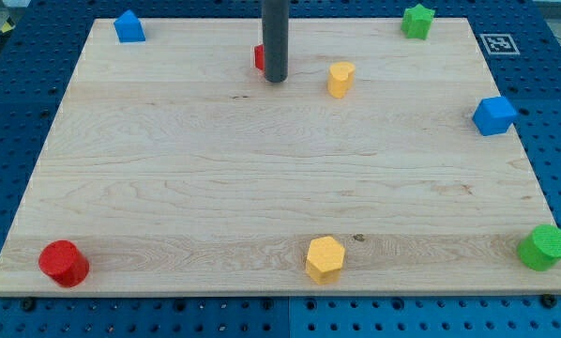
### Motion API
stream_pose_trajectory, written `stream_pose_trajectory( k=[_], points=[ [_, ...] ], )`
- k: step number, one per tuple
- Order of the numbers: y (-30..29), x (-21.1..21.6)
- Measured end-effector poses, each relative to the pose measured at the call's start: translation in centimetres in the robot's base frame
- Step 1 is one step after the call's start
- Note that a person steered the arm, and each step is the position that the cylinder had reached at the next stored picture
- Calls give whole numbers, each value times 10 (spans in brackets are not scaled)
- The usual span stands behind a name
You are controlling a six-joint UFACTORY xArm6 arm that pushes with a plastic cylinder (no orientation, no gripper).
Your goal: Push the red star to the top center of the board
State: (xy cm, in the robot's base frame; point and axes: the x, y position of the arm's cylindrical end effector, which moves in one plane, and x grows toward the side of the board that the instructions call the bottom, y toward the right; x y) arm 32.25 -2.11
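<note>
The red star (259, 57) sits near the view's top centre of the wooden board (168, 188), mostly hidden behind my dark rod; only a small red edge shows at the rod's left side. My tip (275, 80) rests on the board right against the star, just to its right and slightly below it. A yellow block (341, 79) stands a short way to the right of the tip.
A blue block (128, 26) is at the top left, a green star (416, 21) at the top right, a blue cube (494, 115) at the right edge. A red cylinder (64, 263), a yellow hexagon (325, 258) and a green cylinder (544, 247) line the bottom.
</note>
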Motion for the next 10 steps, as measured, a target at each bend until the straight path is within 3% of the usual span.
stream_pose_trajectory(
  k=[1,3,4,6,8,10],
  points=[
    [-11,-14],
    [38,-20],
    [27,-35],
    [7,-11],
    [-8,-63],
    [-7,-62]
  ],
)
